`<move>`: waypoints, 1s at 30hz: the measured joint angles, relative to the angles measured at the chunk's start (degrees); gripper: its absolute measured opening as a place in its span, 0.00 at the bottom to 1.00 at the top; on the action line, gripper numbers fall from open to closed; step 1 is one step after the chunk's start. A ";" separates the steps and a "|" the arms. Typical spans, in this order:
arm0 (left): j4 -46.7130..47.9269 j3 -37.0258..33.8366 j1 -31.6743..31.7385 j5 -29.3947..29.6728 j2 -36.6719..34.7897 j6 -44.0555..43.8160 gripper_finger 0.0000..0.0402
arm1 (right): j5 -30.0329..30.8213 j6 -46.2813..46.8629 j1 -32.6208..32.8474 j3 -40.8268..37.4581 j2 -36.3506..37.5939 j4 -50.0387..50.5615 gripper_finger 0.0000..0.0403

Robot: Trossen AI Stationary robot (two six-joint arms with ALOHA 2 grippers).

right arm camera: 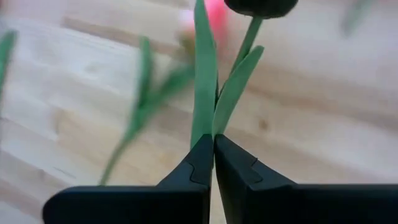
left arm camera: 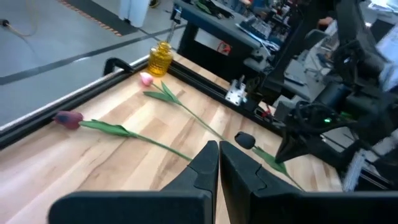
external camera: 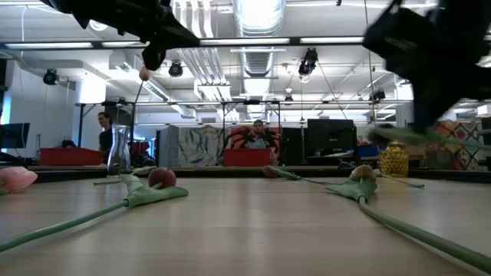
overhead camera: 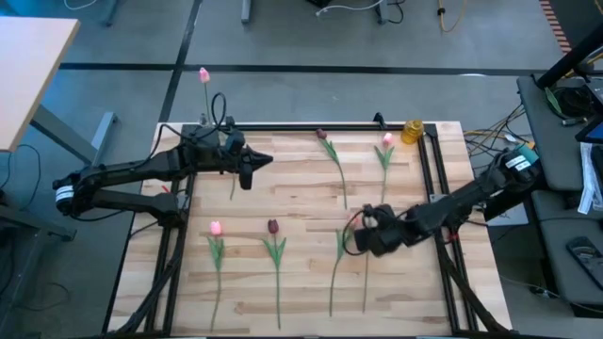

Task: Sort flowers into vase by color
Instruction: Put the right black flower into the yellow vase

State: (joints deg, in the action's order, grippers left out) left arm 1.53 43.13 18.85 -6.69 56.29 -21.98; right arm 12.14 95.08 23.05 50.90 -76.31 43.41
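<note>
My right gripper [overhead camera: 366, 231] [right arm camera: 214, 146] is over the table's near right part, shut on a black tulip [right arm camera: 260, 6] [left arm camera: 244, 140]. My left gripper [overhead camera: 252, 165] [left arm camera: 219, 155] hovers shut at the far left, holding nothing I can see. One pink tulip [overhead camera: 203, 73] [external camera: 143, 73] stands with its stem in the clear vase [external camera: 119, 149]. A yellow vase [overhead camera: 412, 132] [left arm camera: 160, 59] is at the far right corner. On the wood lie a maroon tulip [overhead camera: 321, 135], a pink one [overhead camera: 386, 139], another pink [overhead camera: 216, 227], another maroon [overhead camera: 272, 226] and one more stem [overhead camera: 334, 273]. My right gripper pinches the black tulip by its green leaves and stem [right arm camera: 211, 124], a little below the head. The fingers come from the table's right, slanting down. The head sticks out beyond the fingertips, and the long stem [overhead camera: 366, 282] trails toward the near edge; whether its end touches the table I cannot tell.
A black frame [overhead camera: 311, 125] borders the wooden table [overhead camera: 283, 188] on the far, left and right sides. Beside the left gripper a thin green stem [overhead camera: 233, 186] shows on the wood. People [external camera: 103, 130] are in the room behind the table.
</note>
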 joint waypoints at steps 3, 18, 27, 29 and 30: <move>-0.61 0.00 0.00 1.26 -0.03 0.08 0.00 | 0.69 -13.86 -5.89 3.99 0.28 3.31 0.02; -6.09 0.02 -0.01 1.50 -0.04 0.51 0.00 | 6.08 -80.31 -39.23 12.00 18.32 -1.80 0.02; -6.24 0.02 -0.02 1.55 0.04 1.08 0.00 | 5.49 -102.15 -56.18 8.52 29.78 -15.57 0.02; -6.29 0.02 -0.01 1.59 0.04 1.56 0.00 | 5.04 -104.07 -59.67 7.63 30.59 -16.97 0.02; -6.39 0.02 0.00 1.61 0.04 1.69 0.00 | 3.71 -104.90 -61.52 7.07 30.88 -17.73 0.02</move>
State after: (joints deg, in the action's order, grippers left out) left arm -4.86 43.16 18.85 -5.08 56.34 -20.30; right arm 15.84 -9.83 -38.47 57.97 -45.43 25.68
